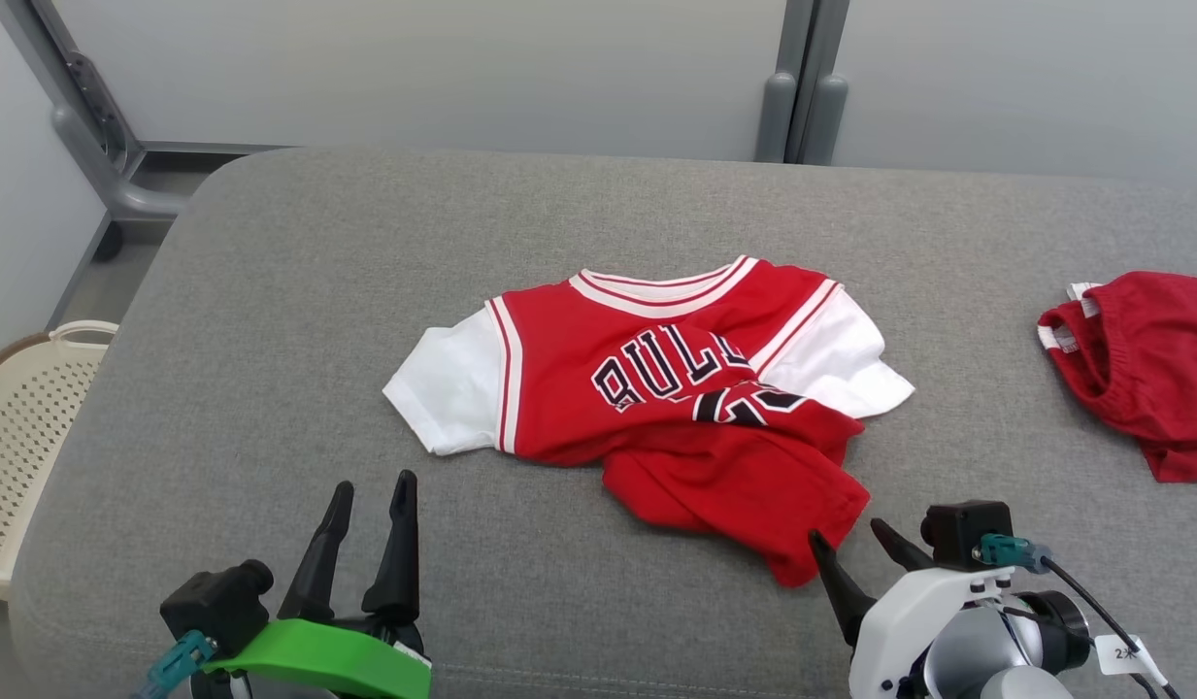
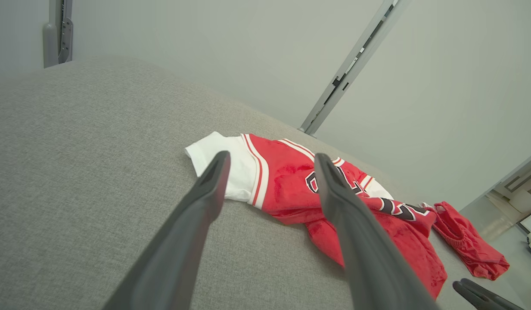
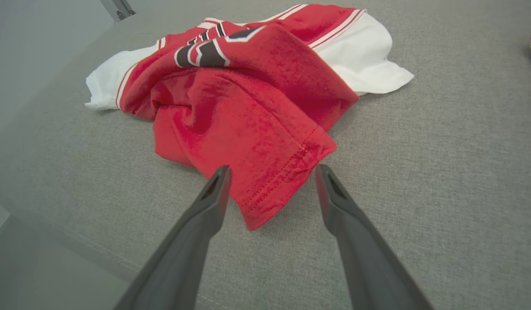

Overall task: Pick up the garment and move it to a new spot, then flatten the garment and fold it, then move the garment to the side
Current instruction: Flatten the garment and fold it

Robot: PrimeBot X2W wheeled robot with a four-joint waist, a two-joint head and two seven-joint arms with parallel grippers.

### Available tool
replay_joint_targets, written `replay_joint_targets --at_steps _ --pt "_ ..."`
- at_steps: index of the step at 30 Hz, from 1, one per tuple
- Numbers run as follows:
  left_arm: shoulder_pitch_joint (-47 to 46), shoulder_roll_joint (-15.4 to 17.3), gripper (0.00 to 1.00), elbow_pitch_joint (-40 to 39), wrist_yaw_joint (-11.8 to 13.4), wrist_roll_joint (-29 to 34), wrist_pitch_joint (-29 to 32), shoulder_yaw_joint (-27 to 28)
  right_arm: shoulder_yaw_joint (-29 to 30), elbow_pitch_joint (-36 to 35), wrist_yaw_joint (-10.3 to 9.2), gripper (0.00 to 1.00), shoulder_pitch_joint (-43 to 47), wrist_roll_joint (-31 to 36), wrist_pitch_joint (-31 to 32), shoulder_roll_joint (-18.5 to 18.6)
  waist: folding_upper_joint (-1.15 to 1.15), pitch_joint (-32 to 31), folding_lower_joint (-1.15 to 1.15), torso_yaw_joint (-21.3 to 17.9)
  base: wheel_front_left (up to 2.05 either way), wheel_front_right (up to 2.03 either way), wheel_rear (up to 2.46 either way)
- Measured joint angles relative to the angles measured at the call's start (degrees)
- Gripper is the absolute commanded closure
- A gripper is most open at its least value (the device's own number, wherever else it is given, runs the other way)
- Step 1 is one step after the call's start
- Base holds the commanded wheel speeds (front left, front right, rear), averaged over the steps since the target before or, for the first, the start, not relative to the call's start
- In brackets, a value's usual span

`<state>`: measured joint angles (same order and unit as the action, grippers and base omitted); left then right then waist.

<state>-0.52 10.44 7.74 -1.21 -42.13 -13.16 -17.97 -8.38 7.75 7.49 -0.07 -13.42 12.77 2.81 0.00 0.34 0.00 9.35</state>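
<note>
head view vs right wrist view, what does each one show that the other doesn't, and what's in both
Head view brings: the left gripper, open, the cream basket left of the grey cushion, and the chest lettering on the Bulls jersey.
Right wrist view brings: the stitched hem of the jersey's folded-over red corner, framed by the right gripper.
Both: the crumpled Bulls jersey on the grey cushion, the right gripper open near its corner, and the red shorts, seemingly just an edge in the wrist view.
</note>
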Motion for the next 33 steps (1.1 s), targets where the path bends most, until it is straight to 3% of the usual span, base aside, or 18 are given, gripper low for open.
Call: replay_joint_targets --at_steps 16,17,18,19,21,26,33 --pt "-0.1 0.3 0.0 -0.5 0.7 0.5 0.7 -1.0 1.1 8.3 0.0 0.0 -3.5 -1.6 -0.8 0.0 0.0 1.8 0.0 2.4 0.0 0.0 0.0" --pt "-0.2 0.3 0.0 -0.5 0.7 0.5 0.7 -1.0 0.9 8.6 0.0 0.15 -3.8 -1.7 -1.0 0.0 0.0 1.9 0.0 2.5 0.0 0.0 0.0" --pt "-0.2 0.3 0.0 -0.5 0.7 0.5 0.7 -1.1 0.8 8.9 0.0 0.51 -4.0 -1.9 -1.2 0.0 0.0 2.0 0.0 2.6 0.0 0.0 0.0" --pt "-0.2 0.3 0.0 -0.4 0.7 0.5 0.7 -1.2 0.7 9.5 0.0 0.96 -4.3 -2.1 -1.4 0.0 0.0 2.2 0.0 2.8 0.0 0.0 0.0" --pt "-0.2 0.3 0.0 -0.4 0.7 0.5 0.7 -1.2 0.7 10.1 0.0 1.0 -4.6 -2.1 -1.6 0.0 0.0 2.2 0.0 2.9 0.0 0.0 0.0" --pt "-0.3 0.3 0.0 -0.2 0.8 0.4 0.7 -1.2 2.7 10.7 0.0 1.0 -4.9 -0.7 -2.3 0.0 0.0 2.1 0.0 2.8 0.0 0.0 0.0" --pt "-0.3 0.3 0.0 -0.2 0.8 0.3 0.5 -1.2 9.9 8.3 0.0 1.0 -4.7 5.4 -2.3 -0.1 0.0 1.9 0.0 2.4 0.0 0.0 0.0"
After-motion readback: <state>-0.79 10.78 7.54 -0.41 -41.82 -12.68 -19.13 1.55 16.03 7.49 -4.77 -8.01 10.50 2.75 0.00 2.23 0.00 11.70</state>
